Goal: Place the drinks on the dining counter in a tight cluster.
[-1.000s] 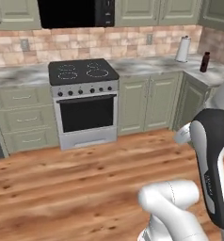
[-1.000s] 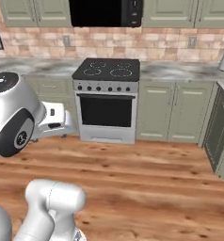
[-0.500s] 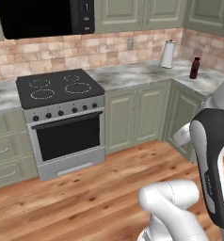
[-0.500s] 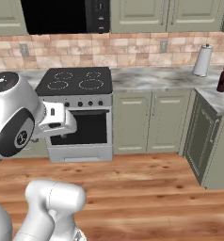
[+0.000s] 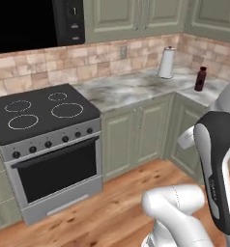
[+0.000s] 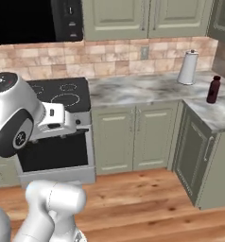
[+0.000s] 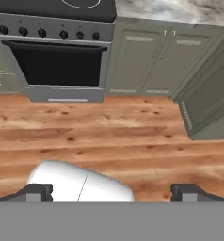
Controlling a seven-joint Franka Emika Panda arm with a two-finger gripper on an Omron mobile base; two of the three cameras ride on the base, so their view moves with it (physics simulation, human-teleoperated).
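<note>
A stout dark maroon bottle [image 5: 200, 78] [image 6: 213, 89], one of the drinks, stands upright on the corner of the marble counter against the brick wall. The dining counter is out of view. In the hand view my gripper [image 7: 111, 193] is open, its two dark fingertips [image 7: 38, 192] far apart with nothing between them. It looks down at the wooden floor in front of the lower cabinets, well away from the bottle.
A white paper towel roll [image 5: 166, 62] [image 6: 188, 67] stands on the wall counter near the bottle. A stove with oven [image 5: 39, 120] [image 6: 62, 99] sits to the left, under a black microwave [image 5: 25, 24]. Green cabinets [image 6: 133, 137] line the wall, and the wooden floor [image 7: 109, 136] lies before them.
The whole picture has shifted: the base has turned and closed in, so the stove slides left and the corner counter with the bottle looms larger. The gripper stays open.
</note>
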